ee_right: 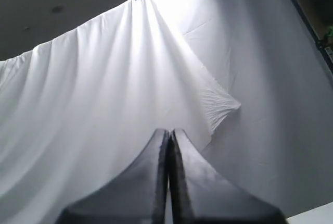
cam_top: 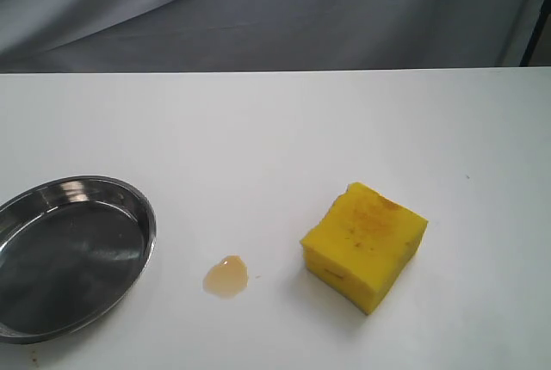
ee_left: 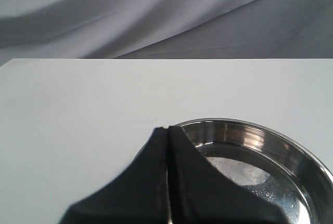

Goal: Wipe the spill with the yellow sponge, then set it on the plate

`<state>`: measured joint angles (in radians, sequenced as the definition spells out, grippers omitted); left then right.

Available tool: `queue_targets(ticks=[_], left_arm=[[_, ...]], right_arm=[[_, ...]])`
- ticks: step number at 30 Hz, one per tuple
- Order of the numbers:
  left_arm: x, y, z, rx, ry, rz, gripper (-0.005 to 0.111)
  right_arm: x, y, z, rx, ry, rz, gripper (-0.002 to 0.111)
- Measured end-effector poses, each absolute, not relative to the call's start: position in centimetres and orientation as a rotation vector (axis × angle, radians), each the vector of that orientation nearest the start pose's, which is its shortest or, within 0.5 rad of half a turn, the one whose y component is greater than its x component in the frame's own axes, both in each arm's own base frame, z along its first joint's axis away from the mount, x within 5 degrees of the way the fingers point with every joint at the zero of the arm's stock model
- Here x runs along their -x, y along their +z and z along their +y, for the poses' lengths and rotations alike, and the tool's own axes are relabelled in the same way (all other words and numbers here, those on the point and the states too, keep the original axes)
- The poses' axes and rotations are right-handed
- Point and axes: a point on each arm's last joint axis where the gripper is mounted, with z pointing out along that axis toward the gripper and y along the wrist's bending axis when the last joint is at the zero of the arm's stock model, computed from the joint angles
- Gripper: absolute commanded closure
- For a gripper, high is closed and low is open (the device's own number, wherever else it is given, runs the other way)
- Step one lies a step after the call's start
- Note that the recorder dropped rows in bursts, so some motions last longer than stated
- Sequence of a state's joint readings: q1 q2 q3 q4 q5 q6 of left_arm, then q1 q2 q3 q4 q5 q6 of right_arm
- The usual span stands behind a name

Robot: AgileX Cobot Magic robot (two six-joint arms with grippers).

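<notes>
Plainly both jaws are clenched on nothing: the left by the plate (ee_left: 260, 133), the right aimed at the curtain (ee_right: 130, 78), well apart from the sponge (cam_top: 365, 243) on the worktop (cam_top: 284, 129). The sponge is probably light, squashy foam, so pinch opposite side faces. The spill (cam_top: 225, 276) lies near it.

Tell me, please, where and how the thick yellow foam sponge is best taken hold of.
Probably across two opposite side walls of the thick yellow foam sponge, from straight above: the block lies flat, stained face up, sides standing free.
</notes>
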<state>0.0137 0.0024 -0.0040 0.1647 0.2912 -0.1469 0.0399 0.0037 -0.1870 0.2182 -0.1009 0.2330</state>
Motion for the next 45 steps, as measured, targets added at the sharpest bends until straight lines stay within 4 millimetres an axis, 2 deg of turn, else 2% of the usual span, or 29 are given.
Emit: queue_targets(ticks=[5, 7, 9, 12, 14, 17, 22, 30, 36, 39, 45], left_arm=[[-5.5, 18.8, 0.5, 0.036, 0.06, 1.769, 0.107], [-5.5, 18.8, 0.5, 0.036, 0.06, 1.769, 0.107], [-5.5, 18.8, 0.5, 0.036, 0.06, 1.769, 0.107], [-5.5, 18.8, 0.5, 0.036, 0.06, 1.769, 0.107], [-5.5, 18.8, 0.5, 0.036, 0.06, 1.769, 0.107], [-5.5, 18.8, 0.5, 0.036, 0.06, 1.769, 0.107], [-5.5, 18.8, 0.5, 0.036, 0.06, 1.769, 0.107], [-5.5, 18.8, 0.5, 0.036, 0.06, 1.769, 0.107], [-5.5, 18.8, 0.5, 0.036, 0.06, 1.769, 0.107], [-5.5, 18.8, 0.5, 0.036, 0.06, 1.769, 0.107], [-5.5, 18.8, 0.5, 0.036, 0.06, 1.769, 0.107]], right_arm=[[-3.4, 32.9, 0.3, -0.156, 0.3, 1.336, 0.108], [-3.9, 34.2, 0.4, -0.111, 0.256, 1.438, 0.108], [-6.0, 35.6, 0.9, -0.016, 0.221, 1.645, 0.108], [-8.7, 36.3, 1.9, 0.128, 0.199, 1.785, 0.108], [-10.9, 36.0, 2.9, 0.217, 0.207, 1.849, 0.108], [-13.9, 35.2, 4.5, 0.337, 0.201, 1.949, 0.108], [-18.3, 32.7, 6.8, 0.496, 0.174, 2.177, 0.108], [-21.8, 29.7, 8.2, 0.598, 0.152, 2.372, 0.108], [-23.5, 26.8, 9.4, 0.654, 0.225, 2.481, 0.108], [-24.2, 25.4, 9.8, 0.666, 0.241, 2.532, 0.101], [-25.3, 22.6, 10.2, 0.683, 0.243, 2.633, 0.077]])
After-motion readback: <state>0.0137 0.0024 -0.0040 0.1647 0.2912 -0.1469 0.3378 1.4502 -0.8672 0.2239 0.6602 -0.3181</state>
